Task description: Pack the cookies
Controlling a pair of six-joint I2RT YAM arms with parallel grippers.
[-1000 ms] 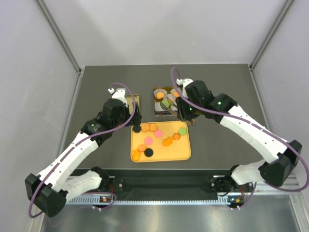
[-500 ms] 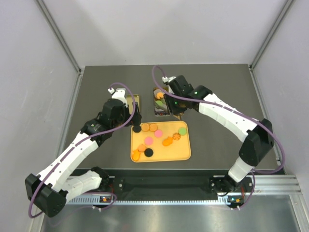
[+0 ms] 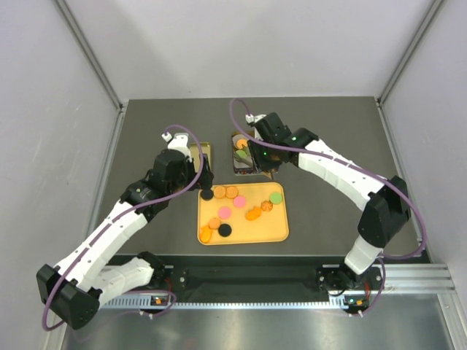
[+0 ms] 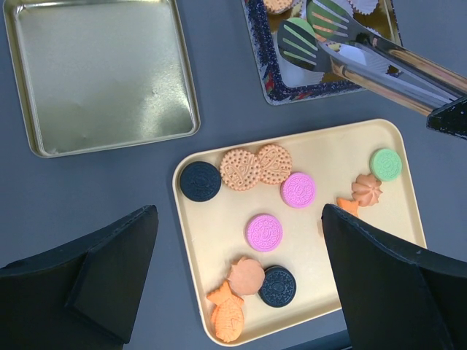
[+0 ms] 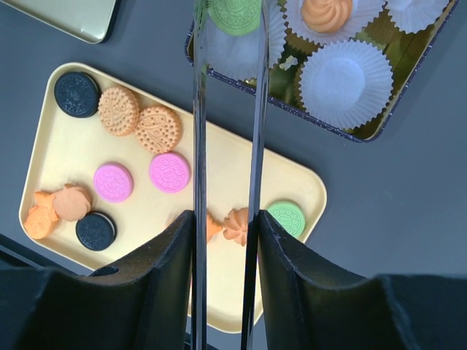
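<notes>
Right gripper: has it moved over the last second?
Yes. In the top view the right gripper moved slightly left over the cookie tin, gripping tongs.

Top camera looks down; both close wrist views share the tray

**Eleven cookies on one tray**

The one yellow tray carries eleven cookies: four orange, two tan, two pink, two black and one green. At the top of the right wrist view, the one dark-rimmed tin shows four white paper cups. One cup holds an orange swirl cookie. One green round sits between the blades of the single tongs. One gold tin lies at the upper left of the left wrist view.
</notes>
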